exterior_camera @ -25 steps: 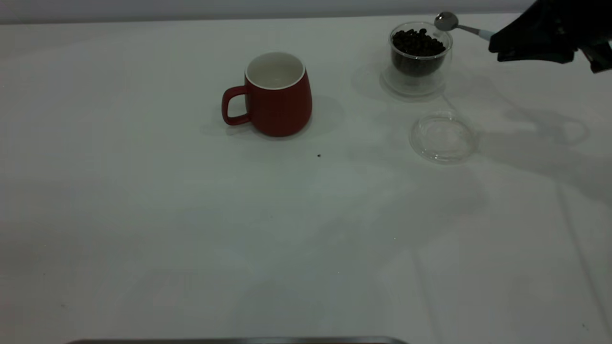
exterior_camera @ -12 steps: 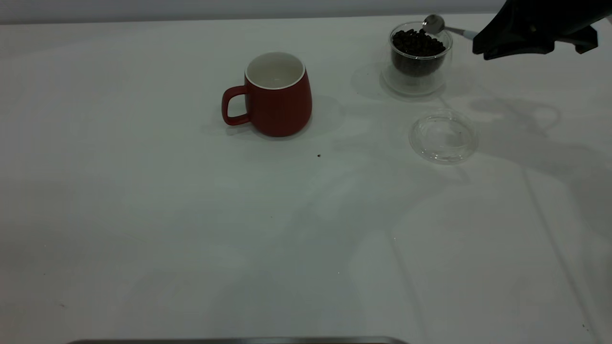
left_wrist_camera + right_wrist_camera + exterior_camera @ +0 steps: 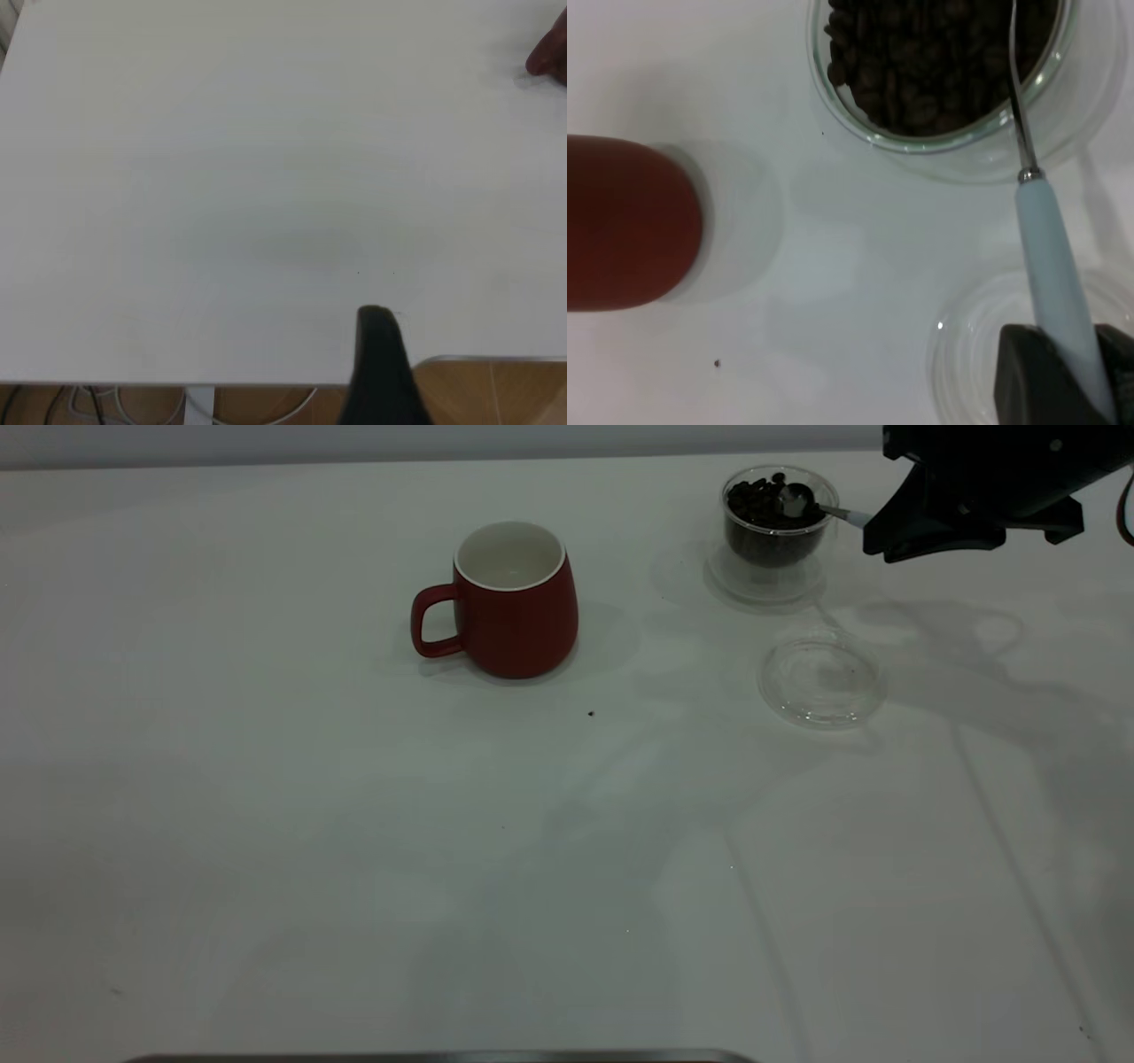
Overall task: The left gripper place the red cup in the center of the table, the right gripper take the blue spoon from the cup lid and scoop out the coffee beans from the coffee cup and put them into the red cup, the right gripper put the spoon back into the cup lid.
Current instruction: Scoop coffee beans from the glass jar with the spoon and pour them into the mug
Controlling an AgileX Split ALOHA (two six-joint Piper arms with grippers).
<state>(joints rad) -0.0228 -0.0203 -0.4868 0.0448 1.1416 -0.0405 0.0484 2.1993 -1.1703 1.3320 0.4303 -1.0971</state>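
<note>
On white table (image 3: 354, 850), red cup (image 3: 514, 602)

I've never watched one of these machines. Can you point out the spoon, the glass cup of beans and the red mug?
blue spoon (image 3: 1052, 266): right wrist view, on its pale blue handle.
coffee cup (image 3: 778, 549): exterior view, on its glass wall.
red cup (image 3: 523, 624): exterior view, on its red outer side.

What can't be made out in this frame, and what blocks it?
- Left gripper: the left wrist view shows one dark finger cut off by the edge, so its jaws can't be judged; absent from the exterior view.
- Blue spoon: its bowl is sunk among the coffee beans, so its load is unreadable.
- Red cup: the right wrist view's edge cuts it off, hiding the inside.
</note>
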